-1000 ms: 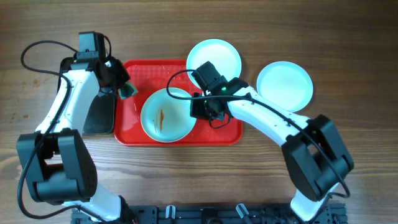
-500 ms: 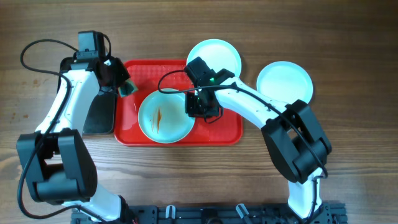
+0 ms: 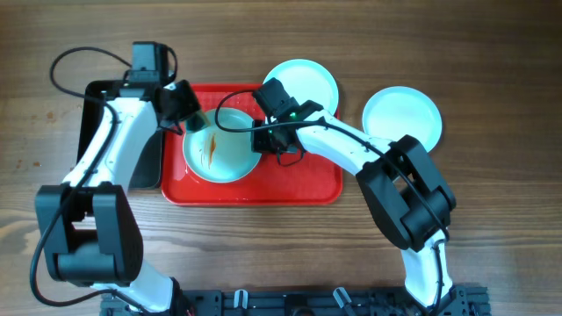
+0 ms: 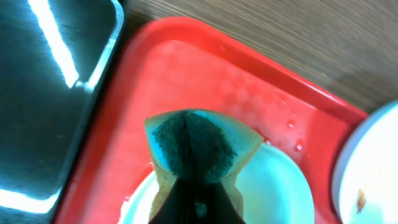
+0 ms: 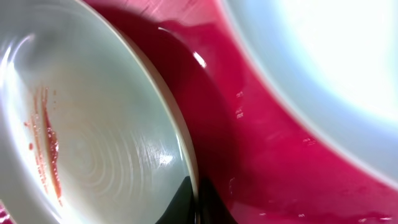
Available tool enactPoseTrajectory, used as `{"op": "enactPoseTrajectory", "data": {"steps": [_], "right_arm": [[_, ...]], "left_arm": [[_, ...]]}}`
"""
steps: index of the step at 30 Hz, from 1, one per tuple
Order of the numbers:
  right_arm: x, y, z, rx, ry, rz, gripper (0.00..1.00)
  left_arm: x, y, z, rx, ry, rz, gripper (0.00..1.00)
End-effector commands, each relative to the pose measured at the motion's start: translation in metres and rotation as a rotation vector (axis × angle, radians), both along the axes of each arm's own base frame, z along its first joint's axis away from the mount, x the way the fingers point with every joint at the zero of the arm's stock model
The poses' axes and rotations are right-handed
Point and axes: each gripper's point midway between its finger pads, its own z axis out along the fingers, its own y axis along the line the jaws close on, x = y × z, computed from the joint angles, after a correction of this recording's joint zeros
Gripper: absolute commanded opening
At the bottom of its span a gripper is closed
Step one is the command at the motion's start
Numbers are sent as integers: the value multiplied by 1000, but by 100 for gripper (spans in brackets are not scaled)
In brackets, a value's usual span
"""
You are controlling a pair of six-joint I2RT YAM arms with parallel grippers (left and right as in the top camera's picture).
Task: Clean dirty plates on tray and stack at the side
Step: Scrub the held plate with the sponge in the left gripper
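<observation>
On the red tray (image 3: 299,180), we see right gripper (image 3: 261,140) pinching streaked plate (image 3: 219,154) at rim, left gripper (image 3: 191,118) pinching green sponge (image 4: 196,143).

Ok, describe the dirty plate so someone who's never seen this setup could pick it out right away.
Find the big red tray. The plate lies inside it, toward the left end. Unlike the second plate, overlapping the tray's far right corner, and the third plate, further right off the tray, it has an orange-brown streak across its middle.
</observation>
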Motion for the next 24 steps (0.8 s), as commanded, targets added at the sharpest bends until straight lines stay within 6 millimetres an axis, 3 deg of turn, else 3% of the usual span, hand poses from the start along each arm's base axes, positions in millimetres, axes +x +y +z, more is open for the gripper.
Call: {"op": "enactPoseTrajectory", "data": {"steps": [1, 8, 11, 17, 22, 24], "right_arm": [[10, -10, -10, -42, -7, -68, 5], [13, -18, -11, -59, -2, -102, 4], [13, -17, -11, -59, -2, -98, 4], [12, -15, -11, -51, -5, -70, 4], [12, -15, -11, -51, -5, -70, 4], [12, -15, -10, -49, -8, -70, 4]], "left_arm": [[0, -20, -2, -15, 1, -52, 4], [-5, -28, -3, -16, 19, -66, 4], [-9, -28, -15, 8, 56, -89, 4], [-27, -35, -74, 98, 199, -371, 4], [-44, -70, -73, -49, 185, -645, 4], [-57, -70, -73, -64, 228, -674, 4]]}}
